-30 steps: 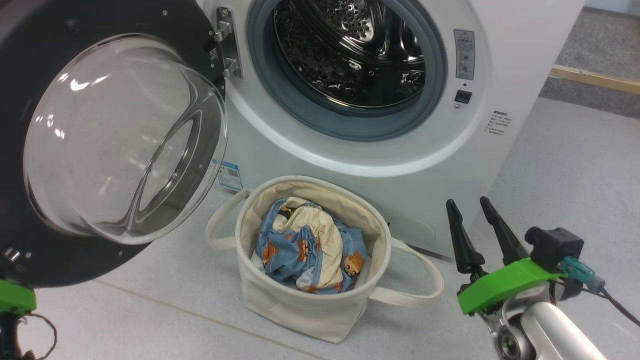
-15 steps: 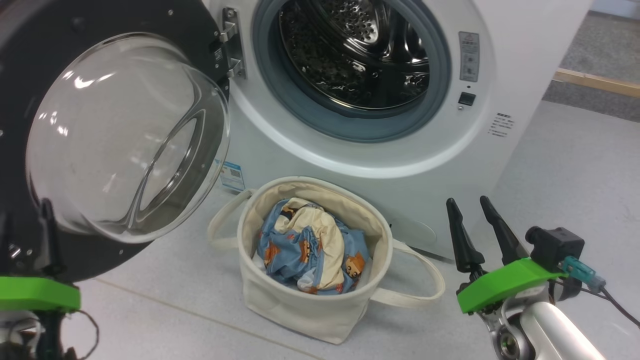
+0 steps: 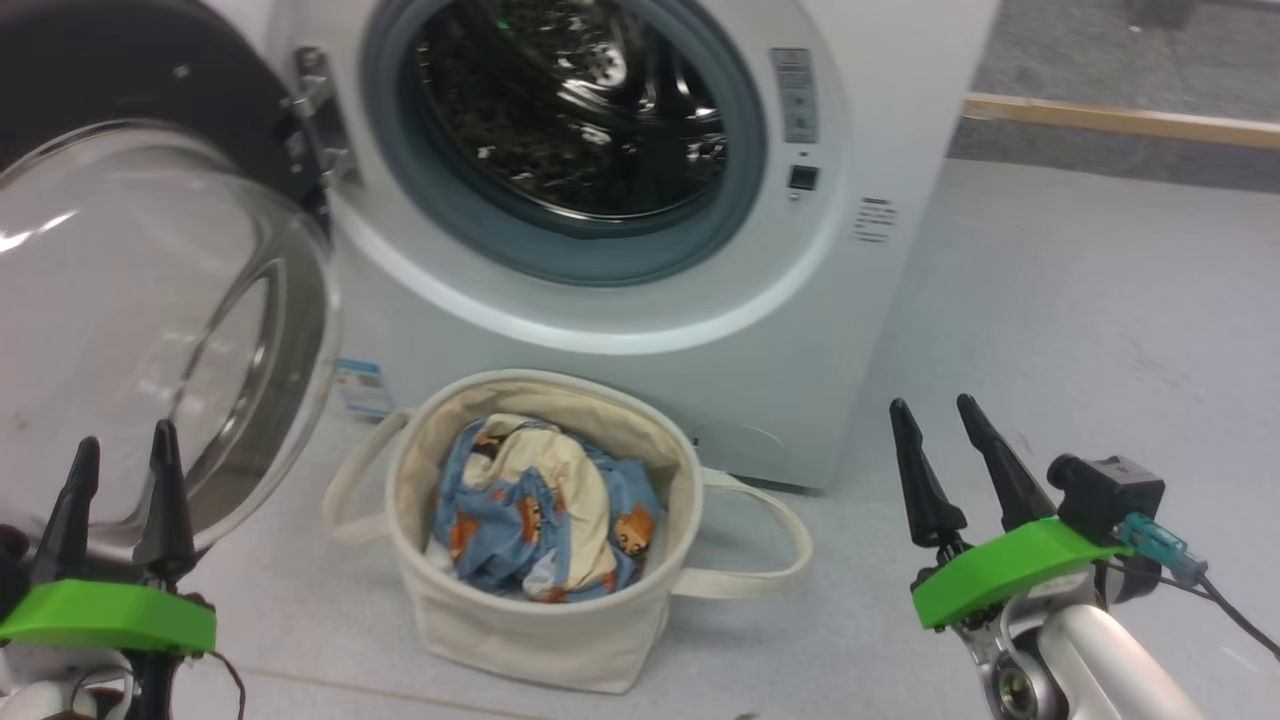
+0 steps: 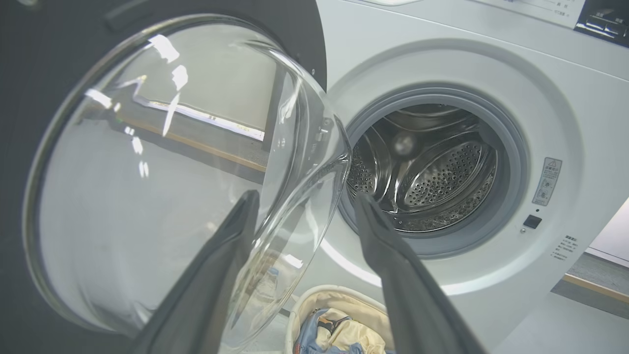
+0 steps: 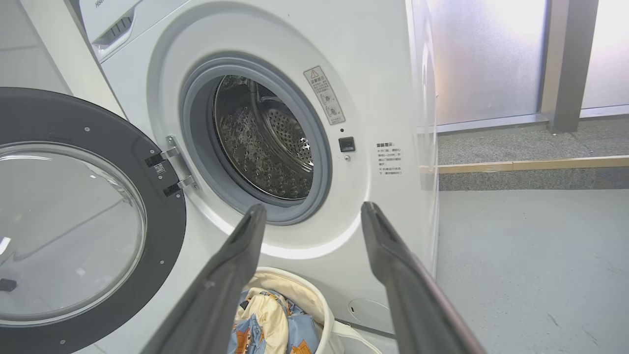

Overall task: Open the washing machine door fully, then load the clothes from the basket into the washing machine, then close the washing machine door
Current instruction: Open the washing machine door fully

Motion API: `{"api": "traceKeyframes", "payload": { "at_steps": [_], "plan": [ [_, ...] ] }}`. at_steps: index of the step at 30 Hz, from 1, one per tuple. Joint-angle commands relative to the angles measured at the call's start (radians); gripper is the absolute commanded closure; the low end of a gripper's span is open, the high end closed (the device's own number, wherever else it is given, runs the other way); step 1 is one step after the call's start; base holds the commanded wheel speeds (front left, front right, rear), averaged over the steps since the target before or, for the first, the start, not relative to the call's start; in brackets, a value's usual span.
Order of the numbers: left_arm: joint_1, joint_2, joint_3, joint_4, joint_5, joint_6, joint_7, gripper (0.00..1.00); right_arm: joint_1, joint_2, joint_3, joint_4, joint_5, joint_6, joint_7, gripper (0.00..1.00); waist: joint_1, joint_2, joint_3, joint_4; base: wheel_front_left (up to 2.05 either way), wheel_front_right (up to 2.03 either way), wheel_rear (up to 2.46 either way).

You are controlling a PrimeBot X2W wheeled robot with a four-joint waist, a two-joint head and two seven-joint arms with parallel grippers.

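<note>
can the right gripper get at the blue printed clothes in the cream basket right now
Probably yes: the right gripper is open and empty, the light blue cartoon-printed clothes lie uncovered in the open-topped cream canvas basket, and nothing stands between them.

Head camera looks down; both wrist cameras, apparently lower, face the washing machine (image 3: 640, 330) and basket (image 3: 520, 630).

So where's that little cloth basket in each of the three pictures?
Head view: the basket sits in the lower middle.
Left wrist view: the basket is cut off by the bottom edge, near centre.
Right wrist view: the basket is at the bottom edge, near centre.
Shared landmark: the washing machine, whose round opening is above the basket in every view.
</note>
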Motion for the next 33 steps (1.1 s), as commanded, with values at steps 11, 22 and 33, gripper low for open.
{"api": "traceKeyframes", "payload": {
  "at_steps": [11,22,33],
  "plan": [
    [-0.017,0.025,0.019,-0.012,-0.009,-0.014,-0.033,0.00,-0.063,-0.032,0.031,-0.030,-0.010,0.001,-0.012,0.00,0.0000,0.0000,0.025,-0.182,0.00,0.00,0.00],
    [-0.006,0.033,0.031,-0.011,0.003,-0.010,-0.061,0.00,-0.074,-0.057,0.022,-0.030,-0.033,0.001,-0.012,0.00,0.0000,0.0000,0.056,-0.236,0.00,0.00,0.00],
    [-0.002,0.043,0.013,-0.005,0.065,-0.004,-0.072,0.00,-0.066,-0.061,-0.016,-0.020,-0.072,0.001,-0.012,0.00,0.0000,0.0000,0.056,-0.214,0.00,0.00,0.00]
  ]
}}
